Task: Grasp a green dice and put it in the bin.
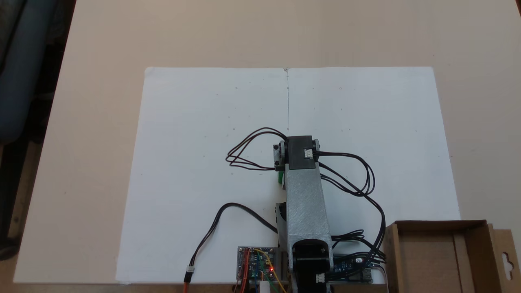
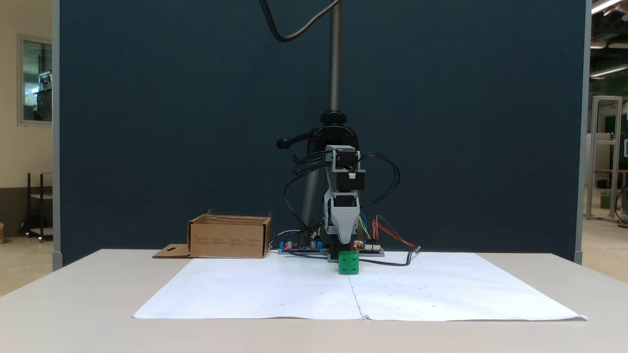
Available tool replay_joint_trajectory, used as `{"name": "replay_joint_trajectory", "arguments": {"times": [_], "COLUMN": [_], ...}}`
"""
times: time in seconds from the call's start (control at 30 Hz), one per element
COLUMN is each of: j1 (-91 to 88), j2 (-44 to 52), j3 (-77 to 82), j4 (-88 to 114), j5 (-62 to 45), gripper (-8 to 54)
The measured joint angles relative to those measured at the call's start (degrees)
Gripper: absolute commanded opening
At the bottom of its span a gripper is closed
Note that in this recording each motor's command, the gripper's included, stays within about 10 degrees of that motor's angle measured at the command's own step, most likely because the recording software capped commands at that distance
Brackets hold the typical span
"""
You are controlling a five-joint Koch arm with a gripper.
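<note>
The green dice (image 2: 348,263) rests on the white paper (image 2: 274,294), near its centre seam, right in front of the arm's base. From above, only a green sliver of the dice (image 1: 281,178) peeks out at the left edge of the grey arm link (image 1: 305,203). The arm is folded, and my gripper (image 2: 346,241) points straight down, its tip just above and behind the dice. It tapers to a single tip, so no gap between the jaws can be made out. The bin (image 2: 229,237), a brown cardboard box (image 1: 439,256), stands beside the base, apart from the dice.
Circuit boards (image 1: 256,262) and looping black cables (image 1: 358,179) crowd the arm's base. A camera stand pole (image 2: 335,59) rises behind the arm. The white paper (image 1: 203,162) spreads wide on the beige table (image 1: 101,40). The bin's flap with its slotted hole (image 1: 506,260) sticks out sideways.
</note>
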Motion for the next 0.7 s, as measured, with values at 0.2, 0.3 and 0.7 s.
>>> {"name": "replay_joint_trajectory", "arguments": {"times": [0.2,0.3,0.7], "j1": [0.0,0.0,0.0], "j2": [-3.0,-4.0,-10.3], "j3": [0.0,0.0,1.4], "j4": [-0.6,-0.7,-8.5], "j5": [3.0,3.8,5.0], "gripper": [46.2,46.1,45.5]}}
